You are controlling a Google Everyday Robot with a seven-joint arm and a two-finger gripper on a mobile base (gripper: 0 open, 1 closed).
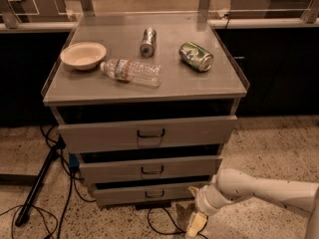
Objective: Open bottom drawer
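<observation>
The bottom drawer (pixel 149 194) is the lowest, narrowest grey front of the cabinet, with a small dark loop handle (pixel 154 193). It stands slightly out from the cabinet body. My gripper (pixel 195 225) hangs low near the floor, to the right of and below the drawer's right end, apart from the handle. The white arm (pixel 259 188) reaches in from the lower right.
Above are the middle drawer (pixel 149 169) and top drawer (pixel 147 133). On the cabinet top lie a bowl (pixel 83 55), a plastic bottle (pixel 131 71), a silver can (pixel 148 41) and a green can (pixel 196 56). Cables and a black stand leg (pixel 40 183) lie on the floor at left.
</observation>
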